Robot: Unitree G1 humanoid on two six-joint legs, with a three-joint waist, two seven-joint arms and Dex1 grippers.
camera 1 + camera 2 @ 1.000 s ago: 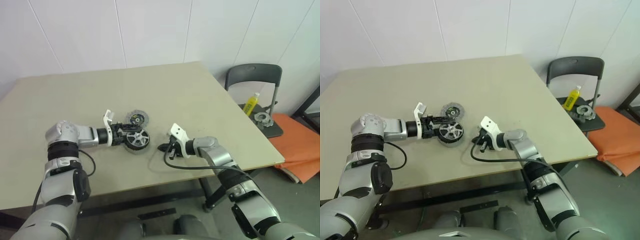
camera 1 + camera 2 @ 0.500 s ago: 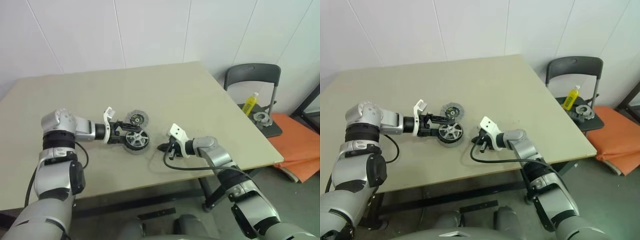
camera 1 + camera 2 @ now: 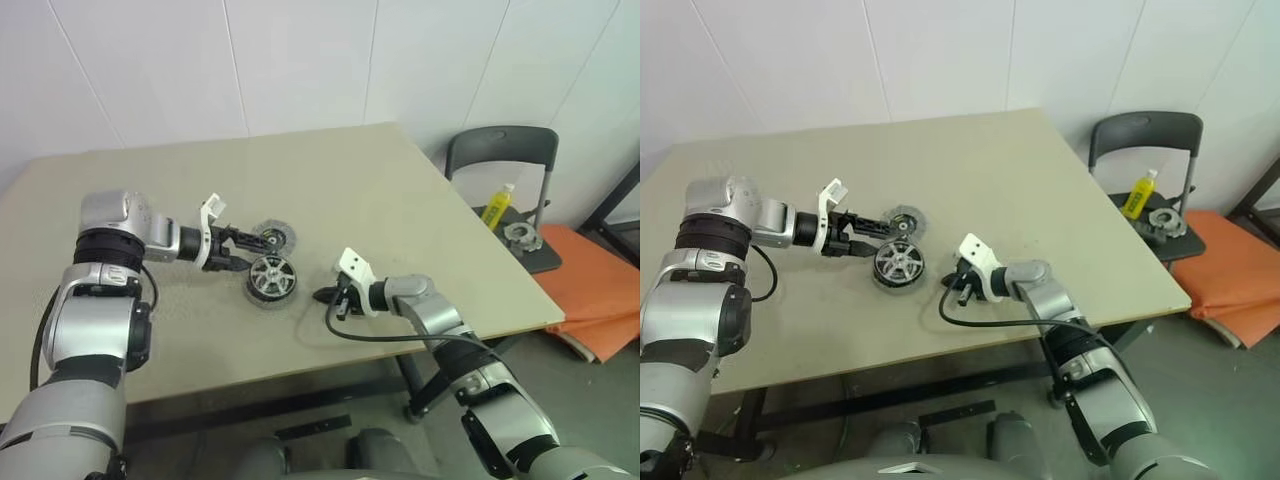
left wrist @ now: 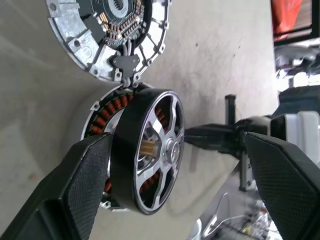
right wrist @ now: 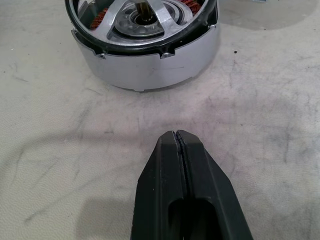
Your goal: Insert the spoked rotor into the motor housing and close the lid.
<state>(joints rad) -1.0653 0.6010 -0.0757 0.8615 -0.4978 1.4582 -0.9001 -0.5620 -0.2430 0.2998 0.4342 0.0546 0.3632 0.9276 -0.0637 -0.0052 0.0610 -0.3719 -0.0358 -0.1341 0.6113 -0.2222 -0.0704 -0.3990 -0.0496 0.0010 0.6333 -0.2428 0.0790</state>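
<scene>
Rotor sits in housing, lid off beside it; both hands empty.

We see the beige bench (image 3: 400,210) w/ the motor housing (image 3: 271,281) near its front-middle, the spoked rotor (image 4: 155,155) seated in it but tilted, one edge riding up over the rim. The lid (image 3: 272,238) lies flat just behind the housing, inner side up. Our left hand (image 3: 243,249) hangs released, fingers wide, just left of lid & housing. Right hand (image 3: 324,295) rests clenched, tips together, pointing at the housing from the right, apart from it.
</scene>
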